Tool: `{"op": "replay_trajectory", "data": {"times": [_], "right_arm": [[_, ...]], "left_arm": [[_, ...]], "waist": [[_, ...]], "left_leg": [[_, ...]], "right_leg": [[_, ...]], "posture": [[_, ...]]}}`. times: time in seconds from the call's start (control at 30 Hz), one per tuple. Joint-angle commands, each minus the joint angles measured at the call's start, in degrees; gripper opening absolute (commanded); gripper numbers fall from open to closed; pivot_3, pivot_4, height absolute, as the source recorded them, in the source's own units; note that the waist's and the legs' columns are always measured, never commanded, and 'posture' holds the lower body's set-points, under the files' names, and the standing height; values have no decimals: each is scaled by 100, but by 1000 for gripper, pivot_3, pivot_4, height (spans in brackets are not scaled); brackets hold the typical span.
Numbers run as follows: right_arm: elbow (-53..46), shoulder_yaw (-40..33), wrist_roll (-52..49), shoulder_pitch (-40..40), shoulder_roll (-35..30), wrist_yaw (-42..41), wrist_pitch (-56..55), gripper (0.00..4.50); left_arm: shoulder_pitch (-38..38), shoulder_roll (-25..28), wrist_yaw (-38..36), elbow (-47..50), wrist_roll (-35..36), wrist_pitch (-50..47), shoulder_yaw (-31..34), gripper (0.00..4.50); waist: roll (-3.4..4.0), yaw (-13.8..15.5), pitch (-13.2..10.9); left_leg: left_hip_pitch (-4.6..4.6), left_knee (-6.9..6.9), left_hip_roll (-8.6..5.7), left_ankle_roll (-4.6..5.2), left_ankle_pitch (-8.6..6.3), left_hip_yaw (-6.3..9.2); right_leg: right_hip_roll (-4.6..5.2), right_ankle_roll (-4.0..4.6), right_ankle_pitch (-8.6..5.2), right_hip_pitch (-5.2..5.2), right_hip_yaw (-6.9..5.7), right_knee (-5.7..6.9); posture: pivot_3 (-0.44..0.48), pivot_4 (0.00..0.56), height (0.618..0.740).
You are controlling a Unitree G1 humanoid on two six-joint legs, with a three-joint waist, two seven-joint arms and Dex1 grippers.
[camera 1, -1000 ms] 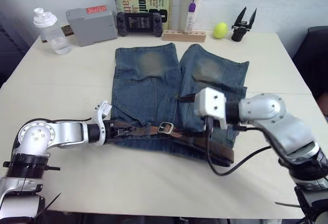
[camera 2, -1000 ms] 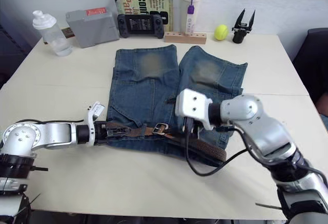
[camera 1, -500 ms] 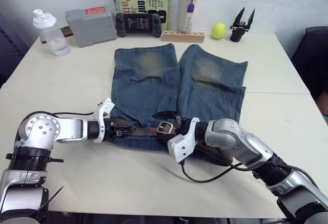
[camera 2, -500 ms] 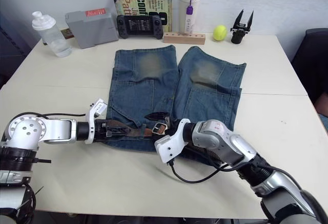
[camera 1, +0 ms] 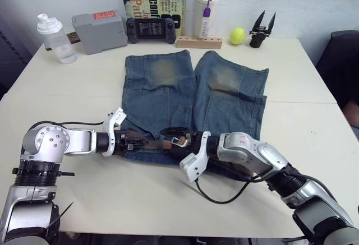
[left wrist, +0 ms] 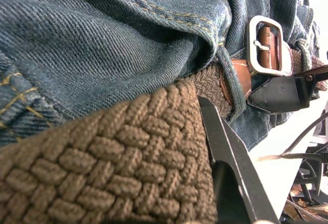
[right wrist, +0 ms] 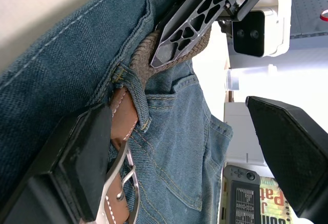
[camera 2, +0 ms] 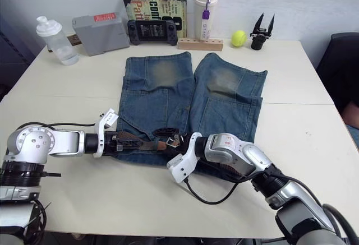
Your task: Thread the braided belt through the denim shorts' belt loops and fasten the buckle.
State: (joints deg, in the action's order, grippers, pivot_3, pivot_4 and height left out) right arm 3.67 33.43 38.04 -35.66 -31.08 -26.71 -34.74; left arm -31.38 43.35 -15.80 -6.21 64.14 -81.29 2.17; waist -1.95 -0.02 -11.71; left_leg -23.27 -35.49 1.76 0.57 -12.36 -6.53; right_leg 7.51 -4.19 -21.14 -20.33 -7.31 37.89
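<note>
The denim shorts point(camera 1: 168, 96) lie flat on the table, legs pointing away, waistband toward me. Along the waistband runs the braided belt point(camera 1: 147, 142). Its silver buckle point(camera 1: 179, 141) rests near the middle on a tan tab. My left gripper point(camera 1: 134, 142) lies at the waistband's left end, shut on the braided belt point(left wrist: 128, 157). My right gripper point(camera 1: 178, 138) is open at the buckle point(right wrist: 125, 183), its jaws standing wide on either side of it. A belt loop point(right wrist: 136, 101) crosses the strap between the two grippers.
Along the back edge stand a plastic bottle point(camera 1: 55, 35), a grey box point(camera 1: 99, 29), a game controller point(camera 1: 150, 28), a book point(camera 1: 154, 1), a tumbler point(camera 1: 206, 10), a yellow ball point(camera 1: 238, 33) and a spare black gripper point(camera 1: 259, 32). A black cable point(camera 1: 216, 198) loops under my right arm.
My right arm has swung down from above the shorts to table level, bringing its open gripper onto the buckle. The left gripper has kept its hold on the belt.
</note>
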Motion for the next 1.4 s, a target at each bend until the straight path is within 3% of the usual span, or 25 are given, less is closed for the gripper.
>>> {"op": "replay_trajectory", "data": {"times": [0.03, 0.77, 0.83, 1.1, 1.17, 1.4], "right_arm": [[-26, -97, 18, 128, -144, -232, 31, 4463], [172, -181, 174, 85, 205, -35, 519, 4463], [149, -215, 273, 99, 203, 38, 603, 3983], [-166, -345, 310, 177, 248, 88, 884, 3983], [-226, -312, 332, 199, 254, 73, 909, 3455], [-526, -425, 530, 309, 398, 125, 1384, 547]], "left_arm": [[145, -75, 1, -126, -588, -171, -159, 0], [178, -380, -350, 88, -1213, -565, 179, 0], [198, -398, -367, 102, -1250, -580, 201, 0], [274, -505, -433, 176, -1421, -634, 325, 0], [288, -530, -450, 188, -1463, -643, 345, 0], [303, -583, -530, 185, -1601, -649, 385, 0]], "waist": [[0, 1, 2], [2, -17, 18], [2, -18, 18], [2, -10, 18], [2, -7, 18], [2, -1, 18]], "left_leg": [[0, 0, 0, 0, 0, 0], [6, 8, 3, -22, -13, 0], [6, 10, 3, -24, -14, 0], [6, 18, 2, -30, -14, 0], [5, 21, 2, -31, -14, 0], [4, 24, 1, -32, -15, -1]], "right_leg": [[0, 0, 0, 0, 0, 0], [0, 0, 0, 0, 0, 1], [0, 0, 0, -1, 1, 1], [0, 0, 0, -4, 1, 1], [0, 0, 0, -5, 1, -1], [0, 0, 0, -7, 1, -2]], "posture": [[0, 150, 713], [0, 150, 713], [0, 150, 713], [0, 150, 713], [0, 150, 713], [0, 150, 713]]}}
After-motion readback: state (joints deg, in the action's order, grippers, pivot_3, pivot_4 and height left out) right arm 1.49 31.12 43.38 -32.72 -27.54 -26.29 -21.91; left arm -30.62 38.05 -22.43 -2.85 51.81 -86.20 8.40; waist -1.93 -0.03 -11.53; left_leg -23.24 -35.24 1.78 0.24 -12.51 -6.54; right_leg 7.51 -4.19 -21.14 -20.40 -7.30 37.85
